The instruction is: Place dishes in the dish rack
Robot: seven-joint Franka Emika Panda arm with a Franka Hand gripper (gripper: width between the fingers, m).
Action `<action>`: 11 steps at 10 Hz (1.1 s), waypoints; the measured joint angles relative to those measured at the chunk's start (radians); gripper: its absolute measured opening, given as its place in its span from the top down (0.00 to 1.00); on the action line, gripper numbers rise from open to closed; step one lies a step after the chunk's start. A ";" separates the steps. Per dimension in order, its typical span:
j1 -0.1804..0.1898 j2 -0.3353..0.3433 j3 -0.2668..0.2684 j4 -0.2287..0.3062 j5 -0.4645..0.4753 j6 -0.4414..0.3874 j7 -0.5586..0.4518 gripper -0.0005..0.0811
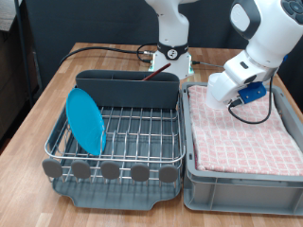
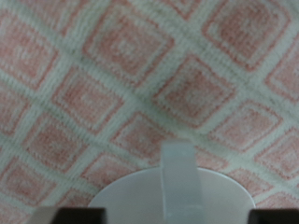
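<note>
The dish rack (image 1: pixel 123 132) stands at the exterior view's left. The light-blue plate (image 1: pixel 85 120) stands on edge in its wire grid at the left. The brown wooden spoon (image 1: pixel 156 74) sticks out of the tall back compartment. My gripper (image 1: pixel 228 98) hangs low over the far-left part of the crate's pink checked cloth (image 1: pixel 241 132). In the wrist view the white mug (image 2: pixel 173 194) lies right under the hand, its handle pointing away. The dark fingertips (image 2: pixel 67 217) stand wide apart on either side of it. The exterior view shows the mug partly, to the left of the hand.
The grey crate (image 1: pixel 237 184) sits against the rack's right side. Black cables (image 1: pixel 104 49) run over the wooden table behind the rack. The robot's base (image 1: pixel 170 57) stands behind the back compartment.
</note>
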 joint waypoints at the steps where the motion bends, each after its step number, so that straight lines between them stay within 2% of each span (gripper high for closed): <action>1: 0.000 0.000 0.000 -0.003 0.002 0.002 0.000 0.56; 2: 0.000 0.000 0.000 -0.004 0.002 0.003 0.000 0.79; 3: 0.000 0.000 0.000 -0.004 0.002 0.003 0.000 0.79; 4: 0.000 -0.002 -0.001 -0.004 0.002 0.001 0.000 0.91; 7: 0.000 -0.034 -0.011 0.014 0.002 -0.054 0.000 0.91; 9: -0.001 -0.074 -0.023 0.038 0.002 -0.122 0.000 0.91; 11: -0.005 -0.122 -0.044 0.050 0.007 -0.143 -0.007 0.91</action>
